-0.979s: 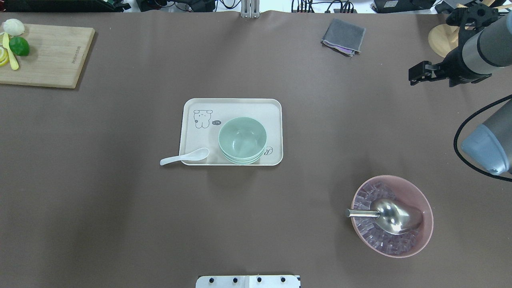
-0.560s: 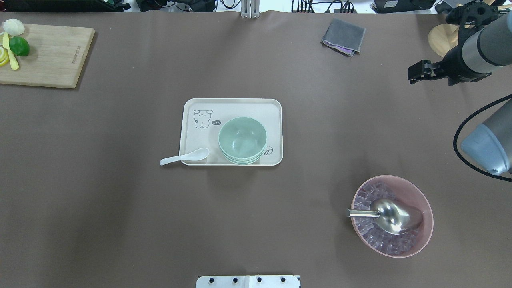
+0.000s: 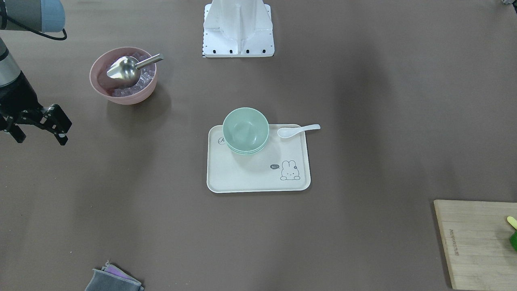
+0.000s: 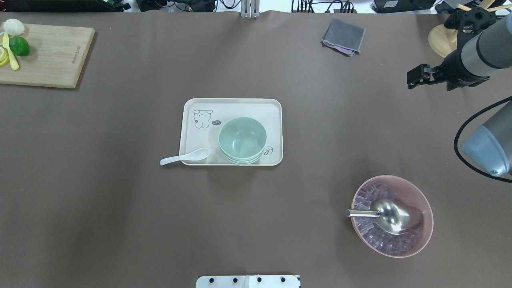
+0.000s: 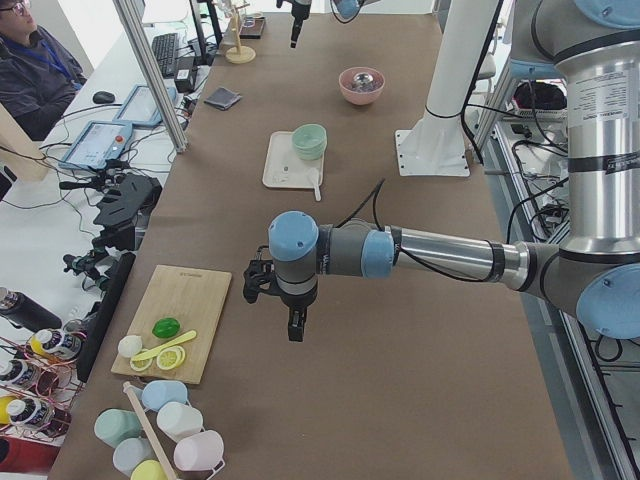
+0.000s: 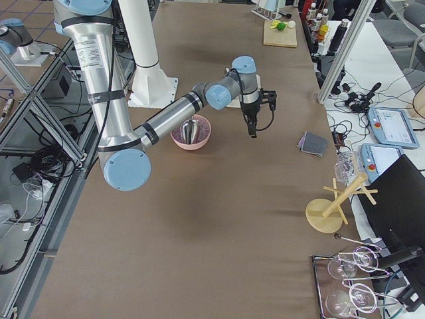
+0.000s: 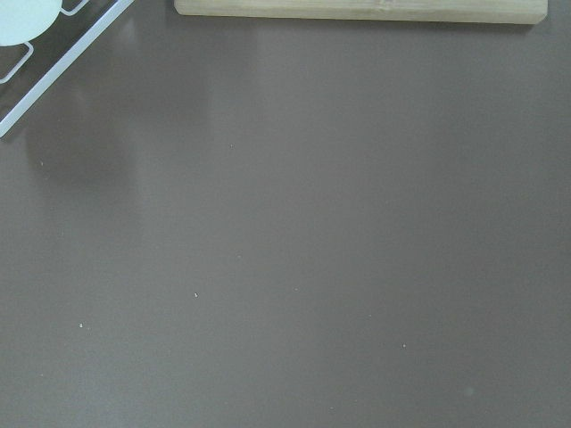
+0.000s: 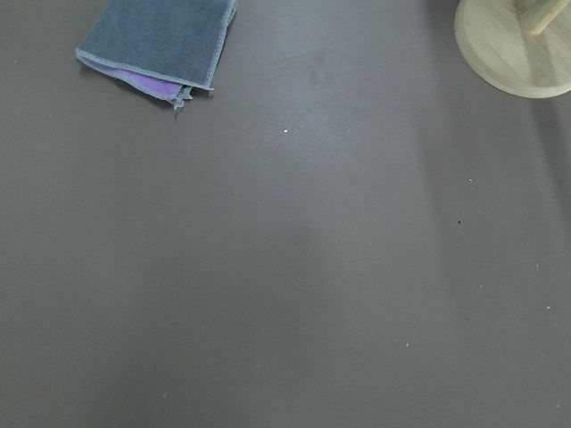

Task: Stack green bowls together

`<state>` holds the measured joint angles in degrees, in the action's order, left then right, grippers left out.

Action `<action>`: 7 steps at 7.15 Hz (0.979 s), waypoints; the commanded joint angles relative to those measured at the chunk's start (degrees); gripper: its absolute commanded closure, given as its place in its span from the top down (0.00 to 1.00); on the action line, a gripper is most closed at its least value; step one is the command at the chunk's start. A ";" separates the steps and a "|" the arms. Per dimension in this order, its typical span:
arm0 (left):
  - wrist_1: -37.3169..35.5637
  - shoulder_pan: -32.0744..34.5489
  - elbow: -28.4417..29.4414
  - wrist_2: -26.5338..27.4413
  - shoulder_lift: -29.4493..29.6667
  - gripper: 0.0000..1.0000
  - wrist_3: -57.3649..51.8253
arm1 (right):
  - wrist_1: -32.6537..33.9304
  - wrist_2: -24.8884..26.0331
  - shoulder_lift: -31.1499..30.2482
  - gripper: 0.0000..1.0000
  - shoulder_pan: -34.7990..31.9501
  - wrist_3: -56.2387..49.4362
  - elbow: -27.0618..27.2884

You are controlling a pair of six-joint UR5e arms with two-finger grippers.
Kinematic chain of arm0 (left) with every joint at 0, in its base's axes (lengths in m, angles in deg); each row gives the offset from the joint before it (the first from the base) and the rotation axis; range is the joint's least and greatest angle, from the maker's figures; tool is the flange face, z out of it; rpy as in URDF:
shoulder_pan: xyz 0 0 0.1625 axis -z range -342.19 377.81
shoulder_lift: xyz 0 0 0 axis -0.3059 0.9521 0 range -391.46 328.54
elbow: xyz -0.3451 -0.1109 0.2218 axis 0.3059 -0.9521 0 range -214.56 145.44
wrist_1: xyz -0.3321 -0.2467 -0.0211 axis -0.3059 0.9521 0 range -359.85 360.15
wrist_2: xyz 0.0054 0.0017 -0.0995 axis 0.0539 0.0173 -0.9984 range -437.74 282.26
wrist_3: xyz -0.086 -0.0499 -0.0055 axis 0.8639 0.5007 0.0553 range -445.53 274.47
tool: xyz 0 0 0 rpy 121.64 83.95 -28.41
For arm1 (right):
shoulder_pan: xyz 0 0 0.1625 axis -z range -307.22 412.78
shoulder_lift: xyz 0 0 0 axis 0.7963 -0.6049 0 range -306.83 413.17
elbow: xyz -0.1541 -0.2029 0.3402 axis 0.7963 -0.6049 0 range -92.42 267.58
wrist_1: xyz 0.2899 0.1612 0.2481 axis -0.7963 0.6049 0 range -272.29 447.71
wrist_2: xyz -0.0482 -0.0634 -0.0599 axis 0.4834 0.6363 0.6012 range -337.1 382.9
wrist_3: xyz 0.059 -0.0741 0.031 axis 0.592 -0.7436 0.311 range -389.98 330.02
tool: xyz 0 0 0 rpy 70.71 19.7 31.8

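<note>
Green bowls (image 4: 242, 138): only the top one's inside shows; the lower ones are just rim edges beneath it. In the front view the stack covers part of the tray (image 4: 240, 108) logo. Left gripper (image 5: 293, 325) shows in the left side view only, too small to read the jaws. Right gripper (image 4: 414, 77) is side-on from overhead, gap unreadable there. Cutting board (image 4: 48, 56) clipped by the frame in overhead, front and left wrist views. Cloth (image 3: 111, 283) cut off at the front view's bottom edge. Wooden stand (image 8: 517, 45) clipped in the right wrist view. Metal scoop (image 4: 394, 216) hides part of the ice in the pink bowl (image 4: 418, 194).
</note>
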<state>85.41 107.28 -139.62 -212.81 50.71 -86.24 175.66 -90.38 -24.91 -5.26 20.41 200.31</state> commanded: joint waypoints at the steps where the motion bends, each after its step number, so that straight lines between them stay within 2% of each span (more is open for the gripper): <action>1: -0.18 0.00 0.64 0.08 0.00 0.98 0.00 | 0.03 -0.18 -1.10 1.00 -0.15 0.06 0.04; 2: -0.27 -0.09 1.26 0.08 0.00 0.98 0.00 | 0.12 -1.05 -1.97 1.00 -0.58 0.06 0.39; 4: -0.27 -0.26 2.23 0.08 0.00 0.98 0.00 | 0.12 -10.24 -8.27 1.00 -10.63 -0.55 0.74; 5: -0.35 -0.26 2.75 -0.01 0.00 0.98 0.00 | 0.03 -10.98 -12.66 1.00 -16.09 -7.34 1.00; 6: -0.35 -0.35 3.28 -0.01 0.09 0.98 0.00 | 0.29 -10.91 -16.10 1.00 -19.02 -18.81 0.48; 7: -0.35 -0.35 3.37 -0.01 0.09 0.98 0.00 | 0.73 -10.90 -18.22 1.00 -20.70 -23.36 0.13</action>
<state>85.07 106.97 -136.58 -212.81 50.76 -86.23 175.97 -100.95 -39.55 -22.64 5.46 200.84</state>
